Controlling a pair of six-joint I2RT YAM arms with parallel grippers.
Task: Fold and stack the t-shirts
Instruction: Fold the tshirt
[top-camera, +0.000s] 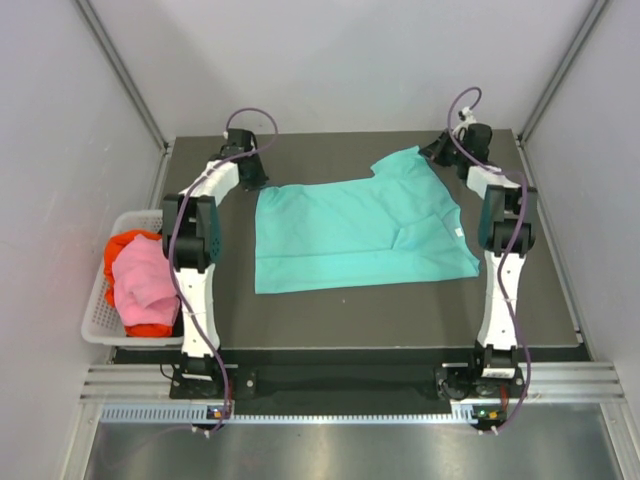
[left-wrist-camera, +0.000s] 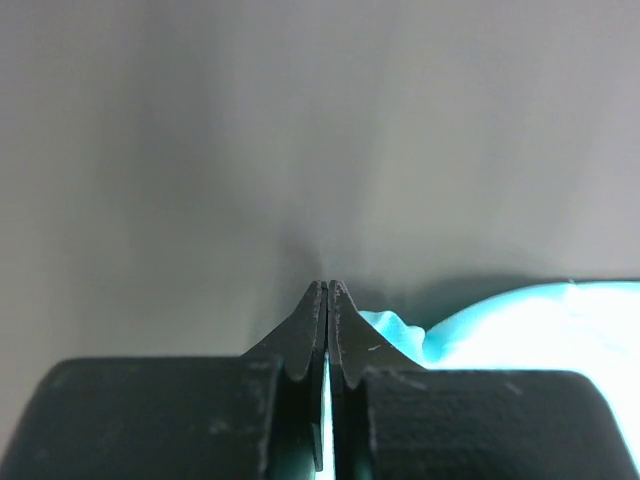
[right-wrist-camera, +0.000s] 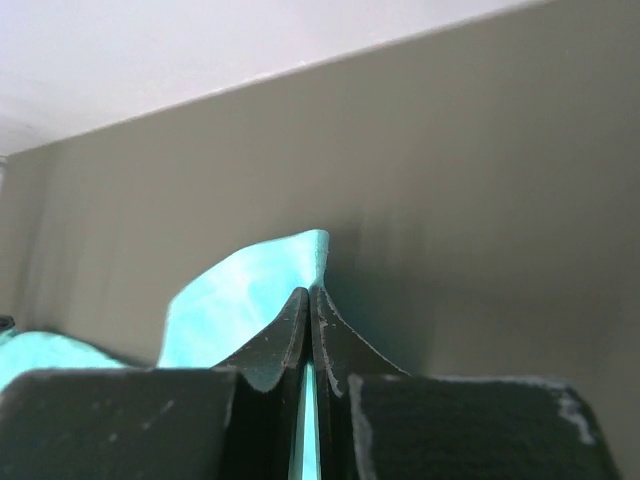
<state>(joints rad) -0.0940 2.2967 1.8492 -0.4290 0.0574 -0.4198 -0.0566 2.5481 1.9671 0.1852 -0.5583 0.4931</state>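
Top external is showing you working the far edge of the teal t-shirt, which is lying spread across the middle of the dark table. Your left gripper is sitting at the shirt's far left corner and your right gripper is at the far right corner, where the cloth is peaking upward.

On both wrist views your jaws are pressed together with a sliver of teal between them, so you're pinching cloth on each side. That's the worry, though. Each bite looks to be right at the fingertips and only on the edge of the fabric, so a quick pull could let a corner slip out. If one side goes, the shirt is likely to drop back skewed.

The right corner is also sitting farther back than the left, so bringing both arms over at the same pace could lay the fold crooked. A crease is already showing in the right half, and dragging rather than lifting could bunch it further.

The white basket at the table's left side is holding a pink shirt heaped on a red-orange shirt. Both are crumpled and waiting. No black one is showing.
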